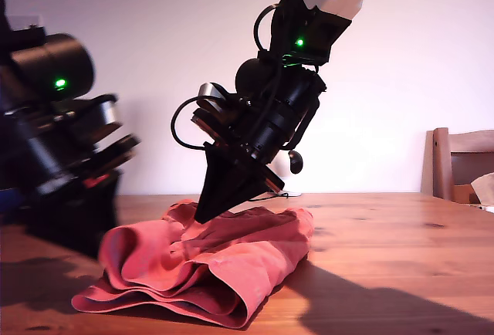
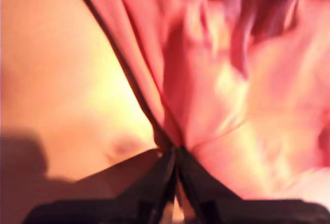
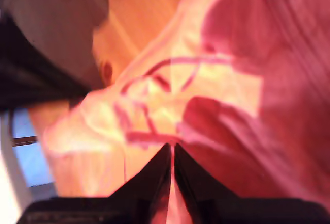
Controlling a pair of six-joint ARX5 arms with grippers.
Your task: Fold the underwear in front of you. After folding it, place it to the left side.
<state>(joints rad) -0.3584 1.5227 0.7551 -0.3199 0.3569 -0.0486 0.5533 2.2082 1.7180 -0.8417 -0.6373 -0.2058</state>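
Underwear (image 1: 208, 262) sat bunched and wrinkled on the wooden table (image 1: 401, 273), left of centre in the exterior view, layers stacked in loose waves. At that view's left edge, one arm was moving low beside the cloth; wrist views didn't settle which arm it was. Centre of the exterior view: another arm angled down, jaw tips visible at the top of the pile. My first gripper (image 2: 175, 154) had jaws pinched together on a fold of the underwear. My second gripper (image 3: 171, 146) also looked clamped, cloth edge at the tips, though blur made that less certain. Judgement: fold half done. Lift both pinches evenly, keep the hem taut, lay flat before letting go, else it slumps again. Surface: warm pine planks, knots visible. Plain white wall (image 1: 170, 26) behind, wooden chair (image 1: 455, 165) at the exterior view's right.
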